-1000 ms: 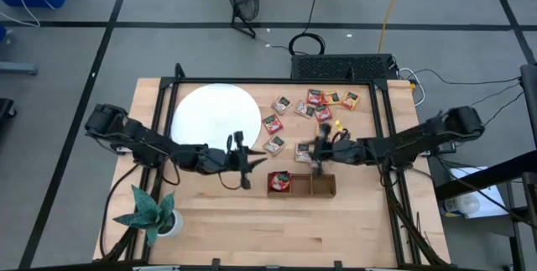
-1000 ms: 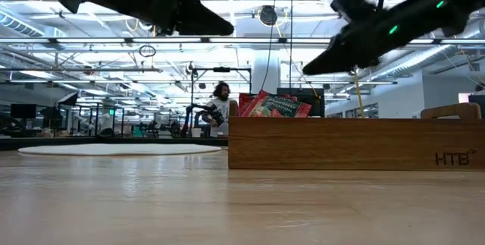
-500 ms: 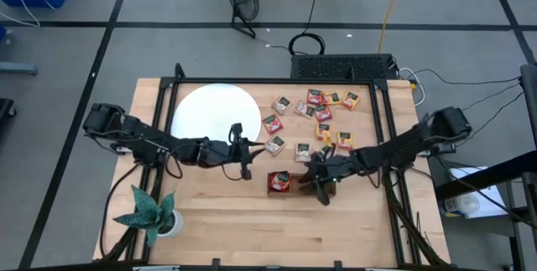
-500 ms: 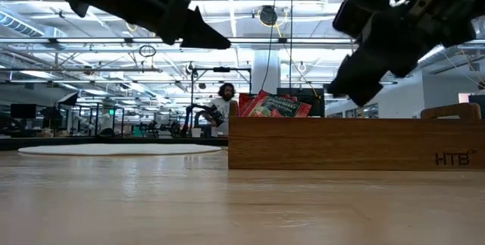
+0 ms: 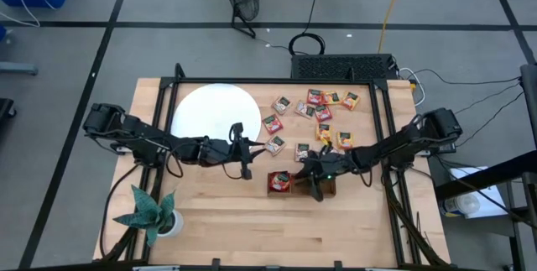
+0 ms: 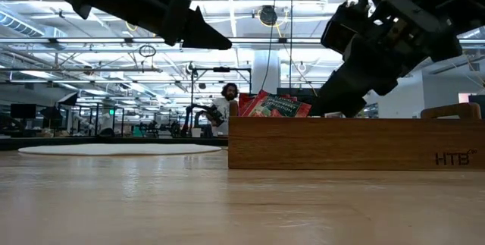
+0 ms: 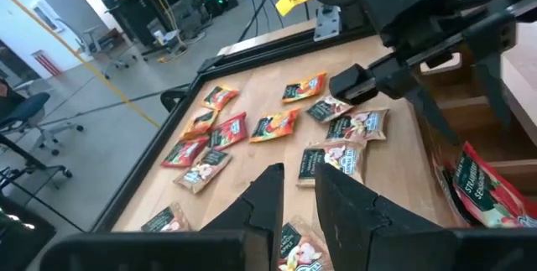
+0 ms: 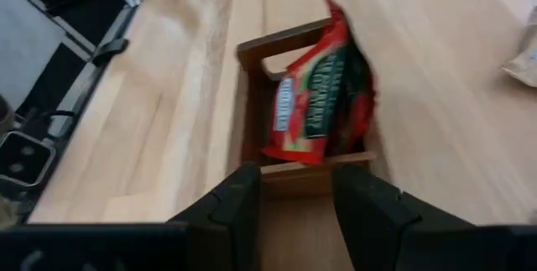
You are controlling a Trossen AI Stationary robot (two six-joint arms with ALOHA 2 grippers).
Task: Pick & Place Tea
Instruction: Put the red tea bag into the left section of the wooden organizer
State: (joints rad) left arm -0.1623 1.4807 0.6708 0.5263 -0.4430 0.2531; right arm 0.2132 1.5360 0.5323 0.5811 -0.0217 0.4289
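Observation:
Several small red, tan and orange-yellow tea sachets (image 5: 317, 112) lie flat on the table's far right part, also seen in the left wrist view (image 7: 252, 128). Red sachets (image 5: 279, 181) stand leaning in the left end compartment of the brown wooden tray (image 5: 325, 189) (image 8: 323, 95). My right gripper (image 5: 309, 182) (image 8: 298, 189) hangs open over the tray's middle compartment, its tip dipping behind the tray wall (image 6: 330, 108), and nothing shows between its fingers. My left gripper (image 5: 250, 160) (image 7: 298, 179) hovers left of the loose sachets, with a narrow gap between its fingers and nothing in them.
A white disc (image 5: 214, 113) lies on the table's far left part. A small green plant (image 5: 151, 212) stands at the near left corner. Bare wood stretches along the near edge in front of the tray. People and desks show in the room behind (image 6: 223, 101).
My right gripper has left the loose sachets. It travelled toward the near edge to the tray, then slightly left, and dropped until its tip is behind the tray wall. My left gripper has drifted a little toward the far edge.

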